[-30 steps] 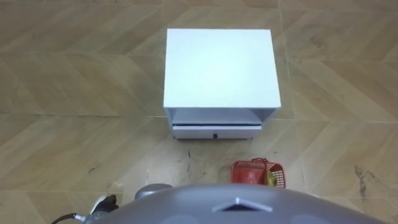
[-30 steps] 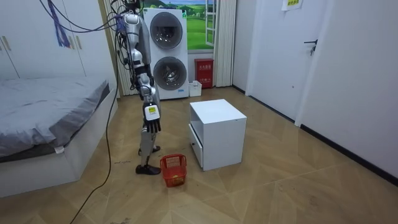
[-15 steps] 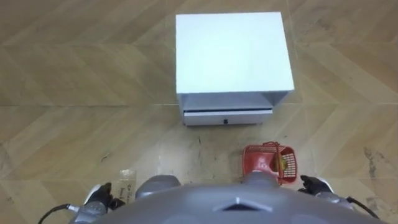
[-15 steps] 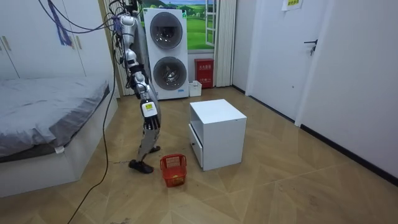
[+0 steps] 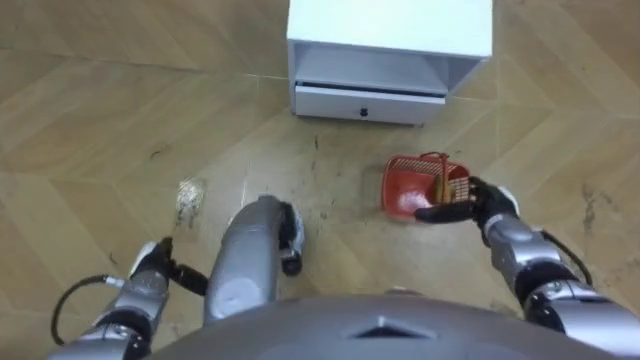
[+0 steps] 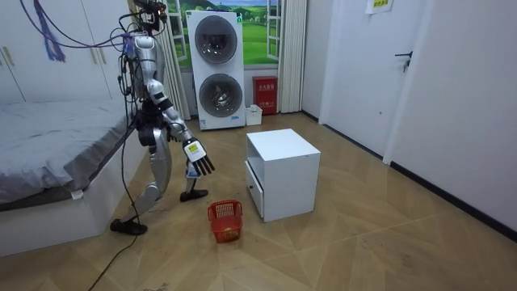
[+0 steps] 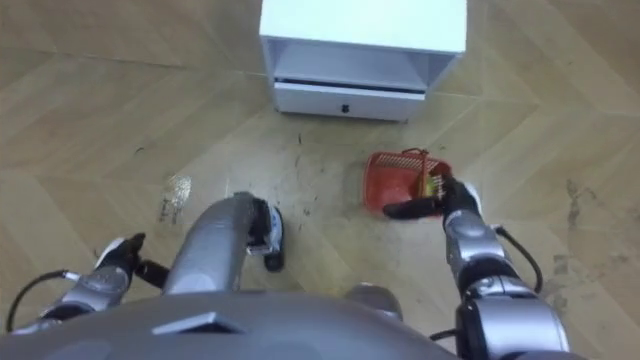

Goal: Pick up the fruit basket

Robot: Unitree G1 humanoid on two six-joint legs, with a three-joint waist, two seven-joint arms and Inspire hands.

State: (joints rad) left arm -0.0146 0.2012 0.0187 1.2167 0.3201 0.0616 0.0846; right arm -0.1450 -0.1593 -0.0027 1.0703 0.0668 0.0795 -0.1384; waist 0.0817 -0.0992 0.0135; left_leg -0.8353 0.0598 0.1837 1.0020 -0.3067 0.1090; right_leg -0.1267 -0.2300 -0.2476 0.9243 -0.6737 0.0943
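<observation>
Presently, in the room view, the robot stands on the wooden floor (image 6: 363, 242) between the bed (image 6: 56, 153) at the left of the frame and the white cabinet (image 6: 283, 166) at the centre, with stacked washing machines (image 6: 216, 69) behind it at the upper centre. It leans forward, with one leg set back towards the bed. The red fruit basket (image 5: 415, 180) sits on the floor right of centre in the eye view, just below the cabinet's drawer (image 5: 370, 103), with something yellowish inside. The right hand (image 5: 478, 205) hovers above the basket's lower right rim, fingers straight and spread, holding nothing. The left hand (image 5: 148, 272) shows at the lower left; its state cannot be told.
</observation>
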